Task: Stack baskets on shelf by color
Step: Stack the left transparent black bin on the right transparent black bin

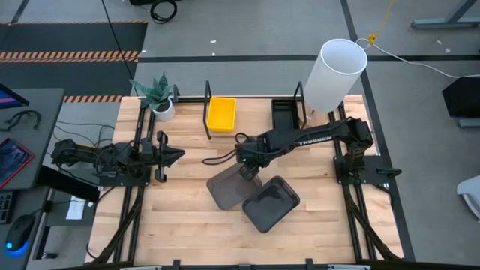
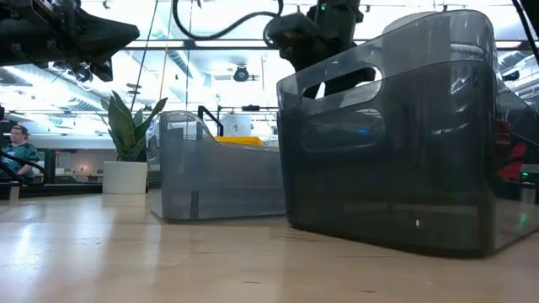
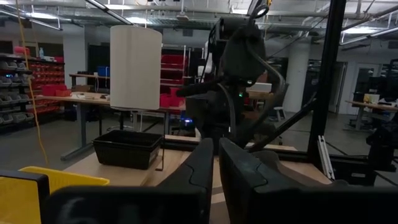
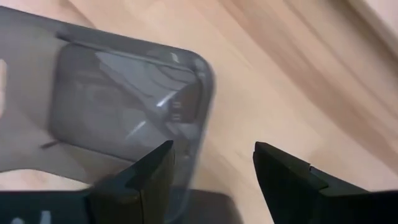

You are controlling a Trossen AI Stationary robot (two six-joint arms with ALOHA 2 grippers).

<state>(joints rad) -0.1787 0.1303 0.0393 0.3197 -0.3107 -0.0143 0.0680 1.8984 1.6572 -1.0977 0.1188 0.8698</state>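
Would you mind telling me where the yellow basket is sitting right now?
In the high view the yellow basket sits in the shelf at the table's far edge, between the potted plant on the left and the black basket on the right.

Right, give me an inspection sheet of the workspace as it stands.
Surface: wooden table, mostly bare.
Job's things: two grey baskets mid-table; yellow basket and black basket in shelf bays.
Clutter: white cylinder, potted plant.
Grippers: right tool open above the grey baskets; left tool shut, waiting left.
Cables: black cable by the right arm.
Surroundings: person seated behind.
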